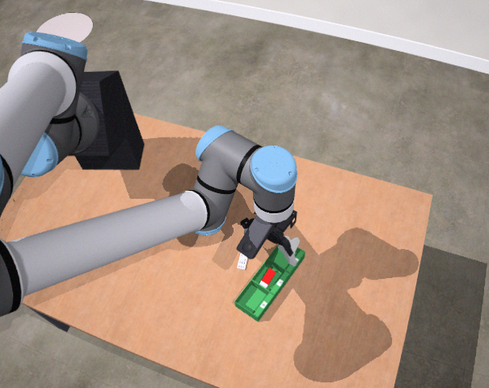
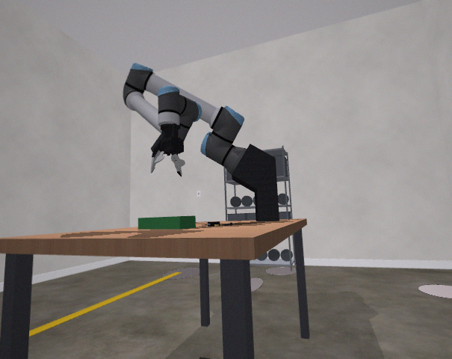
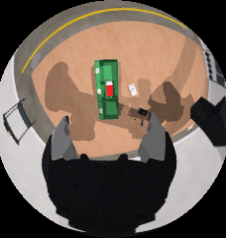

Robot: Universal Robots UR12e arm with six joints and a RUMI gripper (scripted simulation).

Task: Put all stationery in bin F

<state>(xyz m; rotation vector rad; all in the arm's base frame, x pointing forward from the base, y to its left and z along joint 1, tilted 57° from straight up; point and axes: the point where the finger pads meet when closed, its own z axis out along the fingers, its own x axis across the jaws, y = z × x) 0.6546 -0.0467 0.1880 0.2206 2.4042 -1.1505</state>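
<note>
end effector: black two-jaw end effector (image 2: 166, 165) with grey fingertips, spread wide with nothing between them, hanging well above the worktop

worktop: flat orange-brown wooden worktop (image 1: 361, 200) on dark legs

bins: long green plastic bin tray (image 1: 252, 304) split into compartments in a row, sitting upright on the worktop; letters on the little white labels too small to read, so can't tell which one is F

in the bins: small red block with a white end (image 1: 268, 277) in a middle compartment, long axis running along the tray's length, white end toward the near end in the top view; the other compartments in view look bare green

white card: small white card with dark dots (image 1: 242, 262) flat on the worktop just beside the tray's long side, apart from it, roughly under the end effector's body in the top view, tilted a bit off the tray's line

dark item: small black object (image 3: 142, 113) on the worktop near the white card, on the side away from the tray, between card and arm base; too blurry to tell what it is or which way it points

tray vs end effector: far end of the tray straight below the fingertips in the top view
</note>
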